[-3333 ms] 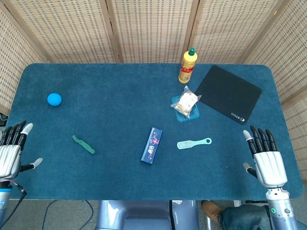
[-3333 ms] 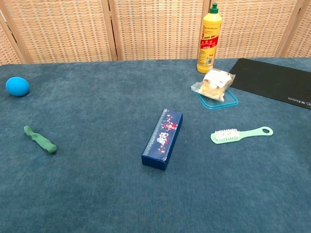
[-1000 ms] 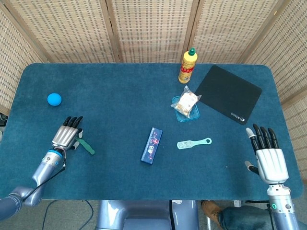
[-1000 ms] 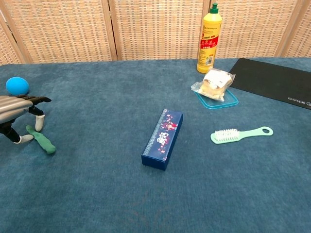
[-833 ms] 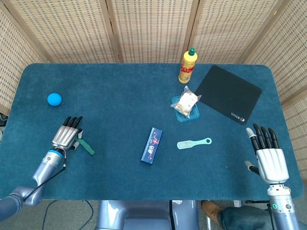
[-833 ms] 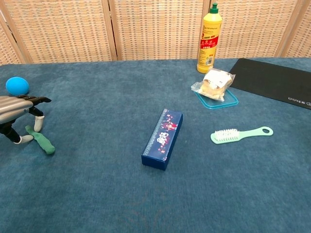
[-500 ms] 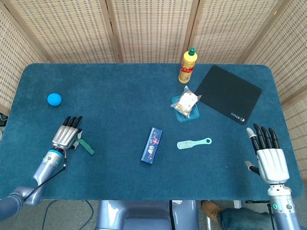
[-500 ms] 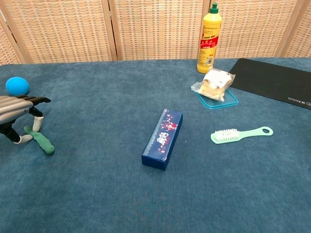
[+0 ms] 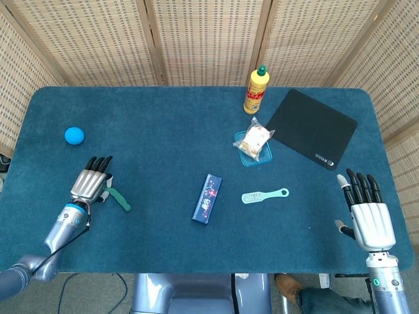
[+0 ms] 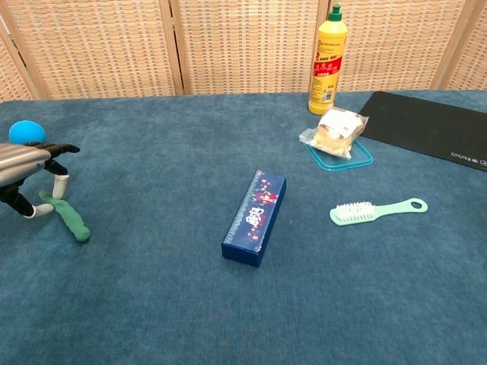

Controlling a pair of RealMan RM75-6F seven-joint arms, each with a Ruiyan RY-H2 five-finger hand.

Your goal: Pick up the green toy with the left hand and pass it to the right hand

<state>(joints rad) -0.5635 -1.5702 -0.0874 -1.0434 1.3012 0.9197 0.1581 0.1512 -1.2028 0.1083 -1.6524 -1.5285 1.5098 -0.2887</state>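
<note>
The green toy point(image 9: 120, 199) point(image 10: 70, 217) is a thin, wavy strip lying at the left of the blue table. My left hand point(image 9: 90, 184) point(image 10: 24, 169) is over its left end. The thumb and one fingertip point(image 10: 59, 188) pinch that end while the other fingers stay stretched forward. The toy's far end still rests on the cloth. My right hand point(image 9: 367, 212) is held above the table's right front edge, fingers apart and nothing in it; the chest view does not show it.
A blue ball point(image 9: 74, 135) point(image 10: 27, 131) sits behind the left hand. Mid-table lie a dark blue box point(image 9: 207, 198) and a mint brush point(image 9: 264, 195). A yellow bottle point(image 9: 256, 90), a wrapped snack on a teal lid point(image 9: 253, 145) and a black mat point(image 9: 311, 127) are at the back right.
My left hand came from the table's left edge to the green toy and closed thumb and finger on its end. In the last half second it rose slightly and the toy swung a little.
</note>
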